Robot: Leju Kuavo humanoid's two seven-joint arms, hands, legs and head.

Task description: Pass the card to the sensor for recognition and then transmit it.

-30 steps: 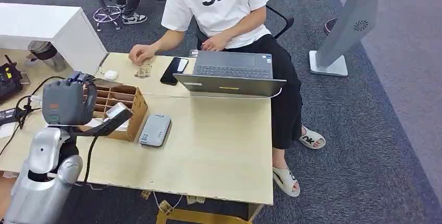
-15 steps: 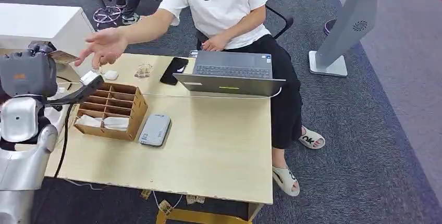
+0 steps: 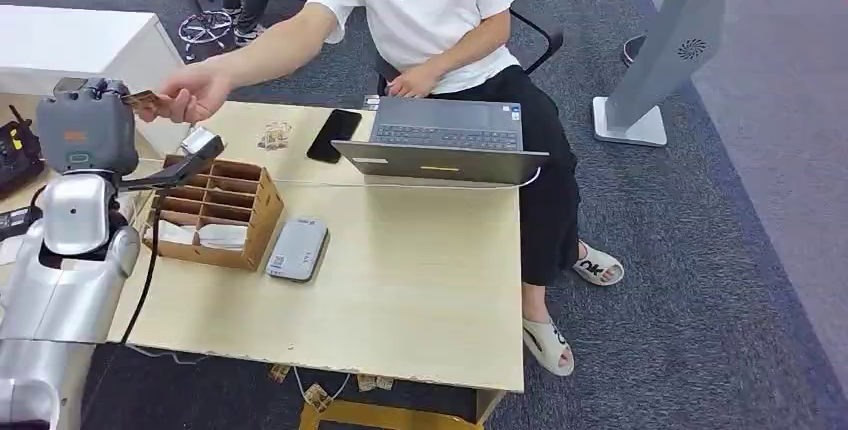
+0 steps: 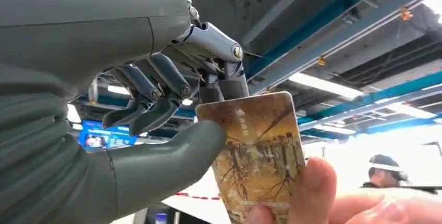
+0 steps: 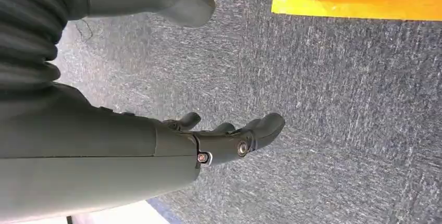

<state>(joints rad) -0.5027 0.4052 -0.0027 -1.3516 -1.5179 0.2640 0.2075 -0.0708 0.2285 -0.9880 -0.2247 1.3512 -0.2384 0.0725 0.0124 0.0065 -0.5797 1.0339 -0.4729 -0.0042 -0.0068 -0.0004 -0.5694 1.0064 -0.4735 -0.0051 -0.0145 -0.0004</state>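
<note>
Card (image 4: 253, 153) in the left hand (image 4: 172, 109) is pinched at one corner between the thumb and the dark fingers (image 4: 156, 86), raised past the counter's (image 3: 400, 280) far left corner — a person's hand (image 3: 195, 93) already grips its opposite end. It looks thin, stiff, light and glossy (likely slippery), so a flat pinch across both faces suits it best. Right hand (image 5: 219, 140) hangs over the carpet, fingers loosely apart — holding nothing.

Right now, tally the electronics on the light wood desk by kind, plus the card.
Laptop: 1
Phone: 1
Grey card sensor: 1
White earbud case: 1
Black handheld controller: 1
Card: 1, pinched in the left hand, with a person's hand also on it
Total: at least 6
</note>
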